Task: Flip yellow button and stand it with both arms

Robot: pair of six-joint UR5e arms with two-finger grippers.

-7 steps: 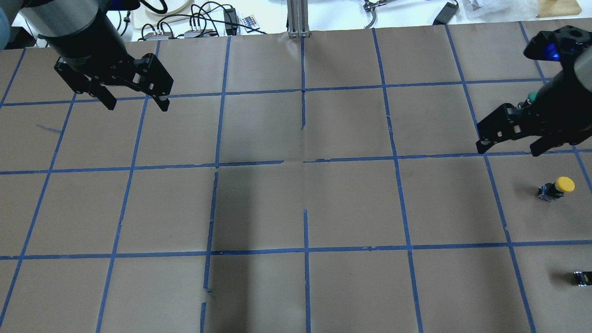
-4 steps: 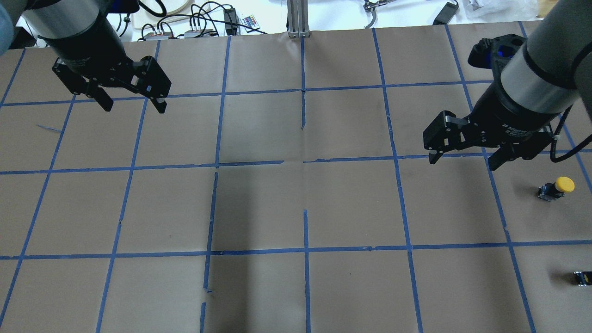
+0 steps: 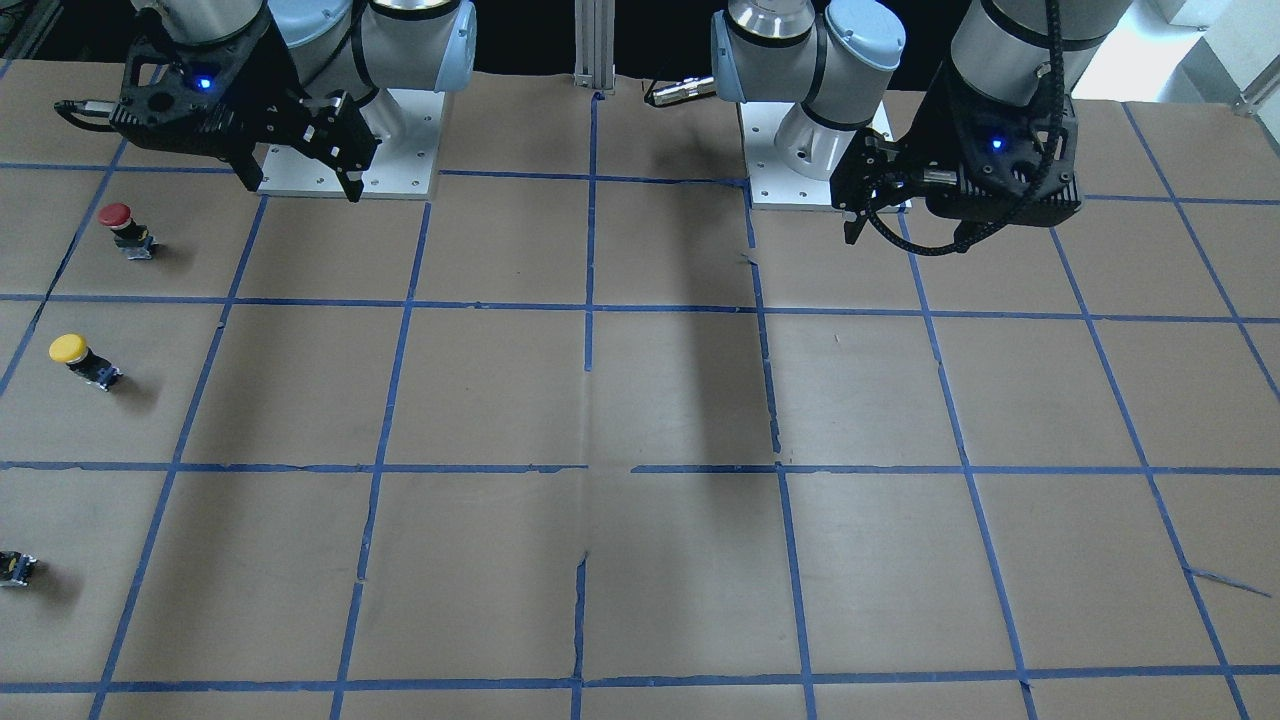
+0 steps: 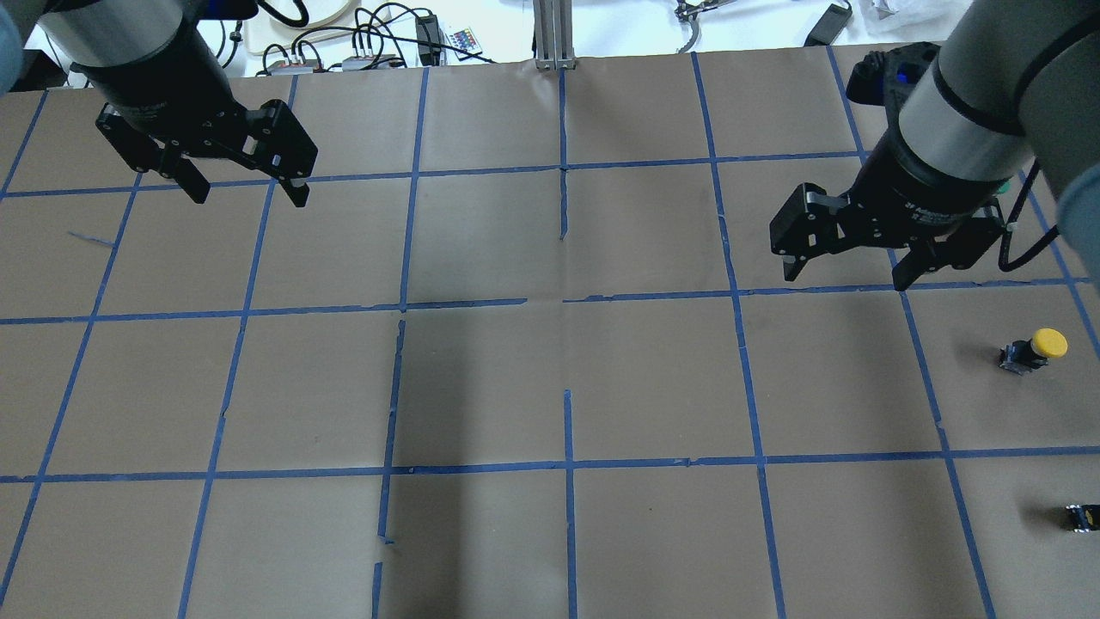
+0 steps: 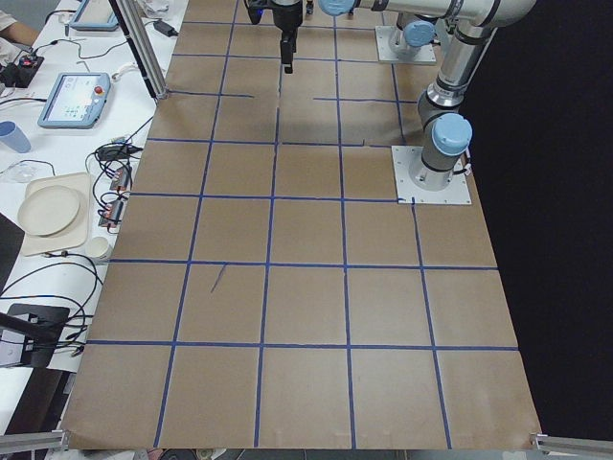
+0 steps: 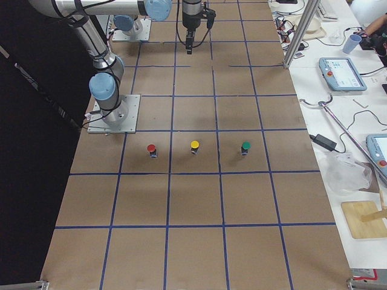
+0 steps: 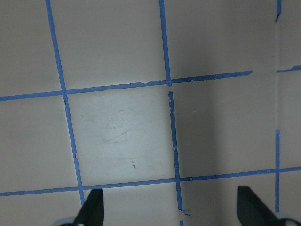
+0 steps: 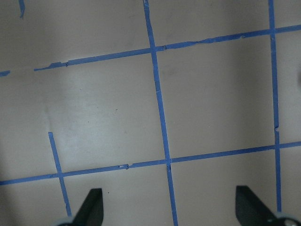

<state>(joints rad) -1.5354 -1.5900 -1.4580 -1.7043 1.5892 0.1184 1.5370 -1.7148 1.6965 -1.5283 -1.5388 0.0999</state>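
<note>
The yellow button (image 4: pixel 1035 347) sits on the brown paper at the table's right side, with a yellow cap and a dark body. It also shows in the front view (image 3: pixel 76 356) and the exterior right view (image 6: pixel 195 147), where its cap is on top. My right gripper (image 4: pixel 845 277) hangs open and empty above the table, about one grid square left of and beyond the button; it also shows in the front view (image 3: pixel 300 185). My left gripper (image 4: pixel 249 193) is open and empty at the far left, seen in the front view (image 3: pixel 905 228) too. Both wrist views show only taped paper between open fingertips (image 7: pixel 91 209) (image 8: pixel 91 207).
A red-capped button (image 3: pixel 120 228) stands nearer the robot than the yellow one, and a green-capped one (image 6: pixel 245 147) farther. The red one's small dark body shows at the top view's right edge, its cap out of frame. Cables and devices (image 4: pixel 369 43) and a metal post (image 4: pixel 554 34) line the far edge.
My right gripper has swung left from the table's right edge and a little away from the button, staying open. The left gripper has barely moved. The yellow button has not moved.
</note>
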